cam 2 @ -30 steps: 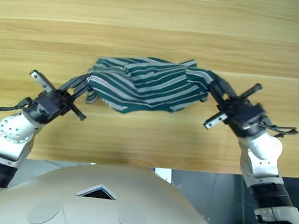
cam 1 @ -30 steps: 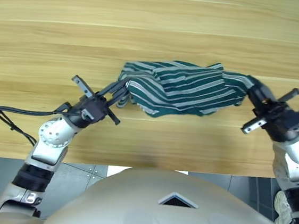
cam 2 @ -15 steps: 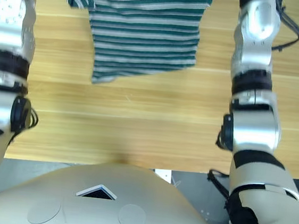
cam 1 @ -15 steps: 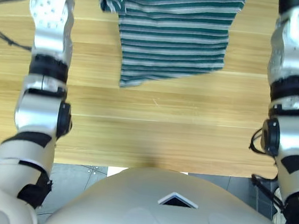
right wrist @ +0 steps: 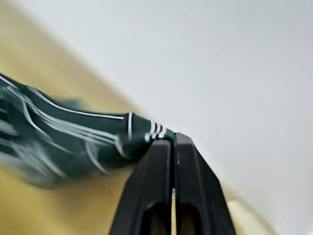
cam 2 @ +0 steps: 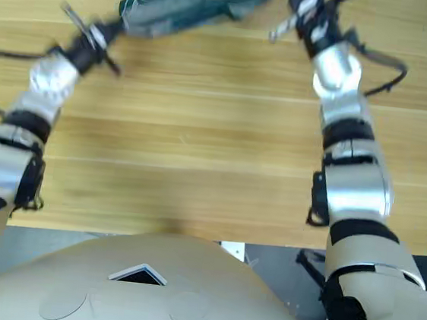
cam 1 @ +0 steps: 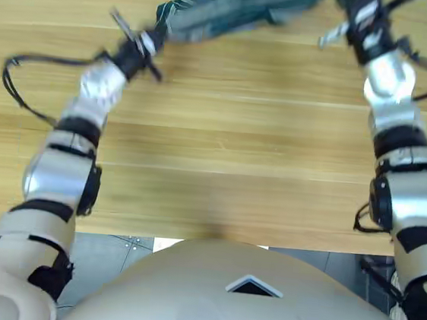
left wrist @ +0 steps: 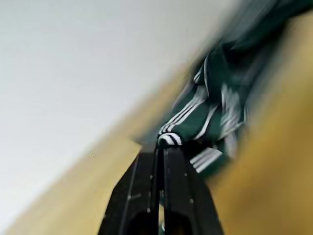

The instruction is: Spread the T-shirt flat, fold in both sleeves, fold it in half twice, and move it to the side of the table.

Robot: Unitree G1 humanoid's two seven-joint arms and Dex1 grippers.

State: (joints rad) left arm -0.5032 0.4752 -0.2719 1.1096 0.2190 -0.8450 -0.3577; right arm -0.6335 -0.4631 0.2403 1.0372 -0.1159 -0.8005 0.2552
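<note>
T-shirt [cam 1: 223, 10] flung forward, apparently bunched

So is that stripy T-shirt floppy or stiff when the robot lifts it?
Probably floppy: the T-shirt bunches into folds between the left gripper and the right gripper instead of keeping a flat shape. It is likely light too, since each gripper pinches only a small bit of its edge. It may slide easily over the smooth table if pushed.
</note>
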